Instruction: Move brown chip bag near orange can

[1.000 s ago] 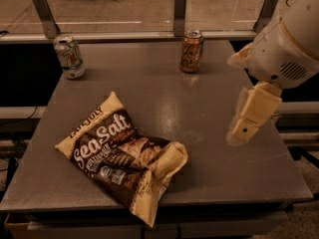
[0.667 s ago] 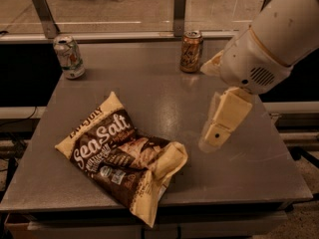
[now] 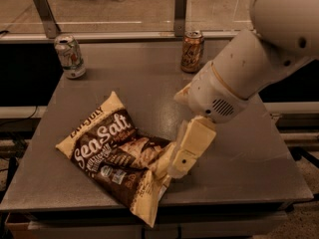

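The brown chip bag (image 3: 115,154) lies flat on the front left of the grey table (image 3: 269,148), its cream ends pointing back left and front right, with white "Sea Salt" lettering up. The orange can (image 3: 192,51) stands upright at the table's back edge, right of centre, well apart from the bag. My gripper (image 3: 183,159) hangs from the white arm that comes in from the upper right. It is low over the table at the bag's right cream end and overlaps that end in the view.
A white-and-green can (image 3: 69,57) stands upright at the table's back left corner. A low rail with metal posts (image 3: 180,13) runs behind the table. The table's front and right edges drop off to the floor.
The arm has swung left and down from the table's right side. The gripper has gone from beside the right edge to the bag's right end. The bag and cans have not moved.
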`<action>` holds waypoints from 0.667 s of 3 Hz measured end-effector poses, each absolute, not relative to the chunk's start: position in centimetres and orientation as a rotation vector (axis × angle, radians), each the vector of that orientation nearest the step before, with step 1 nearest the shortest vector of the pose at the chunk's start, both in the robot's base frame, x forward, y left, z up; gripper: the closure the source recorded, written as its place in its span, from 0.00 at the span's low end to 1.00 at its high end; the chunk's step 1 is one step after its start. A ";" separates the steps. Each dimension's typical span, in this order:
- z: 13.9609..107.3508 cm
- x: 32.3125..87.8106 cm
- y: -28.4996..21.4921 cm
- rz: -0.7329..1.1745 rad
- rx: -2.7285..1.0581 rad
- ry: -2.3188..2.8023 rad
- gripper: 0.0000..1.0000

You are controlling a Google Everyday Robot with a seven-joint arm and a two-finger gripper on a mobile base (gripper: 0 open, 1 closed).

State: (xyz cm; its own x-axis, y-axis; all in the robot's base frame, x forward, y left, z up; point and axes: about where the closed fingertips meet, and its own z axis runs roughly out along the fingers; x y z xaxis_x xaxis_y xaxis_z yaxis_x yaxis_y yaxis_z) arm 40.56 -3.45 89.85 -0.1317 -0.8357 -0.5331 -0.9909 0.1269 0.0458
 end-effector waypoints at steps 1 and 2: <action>87.7 40.2 -2.0 0.611 -1.749 2.056 0.00; 86.9 39.9 -0.8 0.660 -1.722 2.086 0.16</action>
